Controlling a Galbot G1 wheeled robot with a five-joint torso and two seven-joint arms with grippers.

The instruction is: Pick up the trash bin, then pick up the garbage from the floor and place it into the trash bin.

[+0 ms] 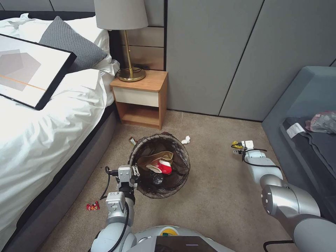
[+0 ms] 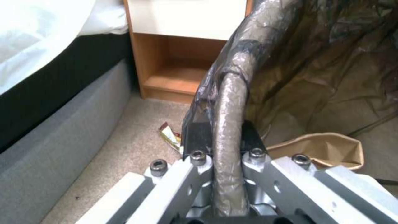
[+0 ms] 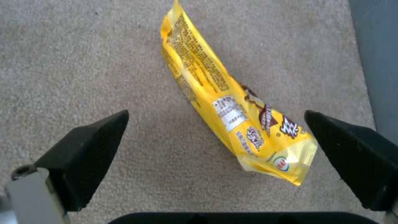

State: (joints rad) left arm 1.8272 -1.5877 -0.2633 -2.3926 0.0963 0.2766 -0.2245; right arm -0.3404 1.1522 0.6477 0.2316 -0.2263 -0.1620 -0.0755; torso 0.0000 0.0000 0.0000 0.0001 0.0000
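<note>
The trash bin point(image 1: 179, 182), lined with a dark bag, hangs just above the carpet with my left gripper point(image 1: 134, 174) shut on its near-left rim point(image 2: 228, 102). Inside it lie a tan paper bag point(image 1: 155, 158), a red-and-white wrapper point(image 1: 163, 166) and a dark bottle. My right gripper point(image 1: 239, 147) is low over the carpet to the right, open, its fingers point(image 3: 95, 146) on either side of a yellow snack packet point(image 3: 224, 109) that lies flat on the floor. Other garbage on the carpet: a white tissue wad point(image 1: 186, 140), a red wrapper point(image 1: 92, 206) and a small wrapper point(image 2: 171, 136) by the bin.
A bed point(image 1: 42, 140) with white linen runs along the left. A wooden nightstand point(image 1: 141, 101) with a lamp stands behind the bin. A grey sofa point(image 1: 308, 115) with a crumpled plastic bag on it borders the right. Open carpet lies between the bin and the right arm.
</note>
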